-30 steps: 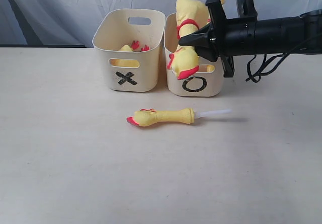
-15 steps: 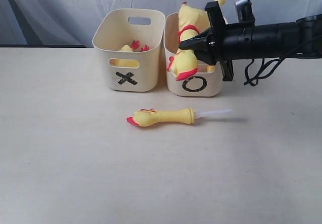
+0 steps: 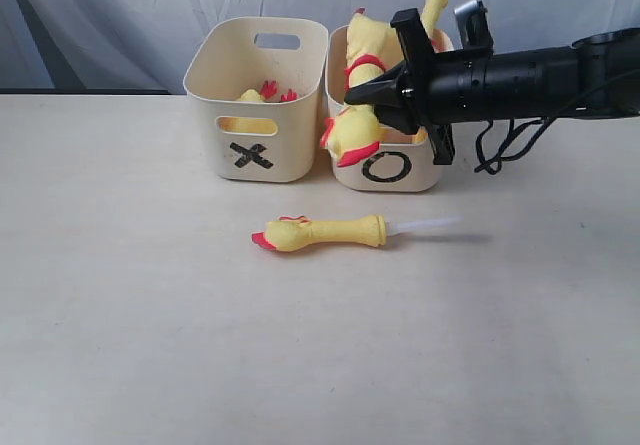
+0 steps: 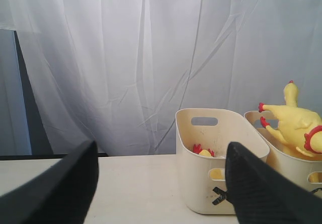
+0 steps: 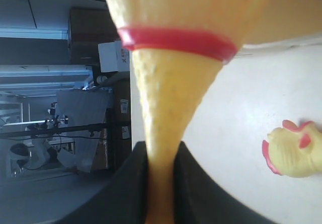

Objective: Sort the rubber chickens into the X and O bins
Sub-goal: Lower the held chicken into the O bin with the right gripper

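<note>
Rubber chicken [image 3: 320,232], small, slim, yellow with a whitish tube end, is lying on the pale table [image 3: 150,315]. Behind it, the right gripper [image 3: 375,93] is clamping a long yellow rubber chicken [image 3: 365,40] by the neck over the cream plastic tub marked O [image 3: 410,170], beside the matching tub marked X [image 3: 255,155]. The left gripper [image 4: 161,178] is gaping wide, empty.

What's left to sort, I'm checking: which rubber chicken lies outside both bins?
The small slim chicken on the table. A second chicken sits inside the X bin; the right gripper holds a large chicken at the O bin.
</note>
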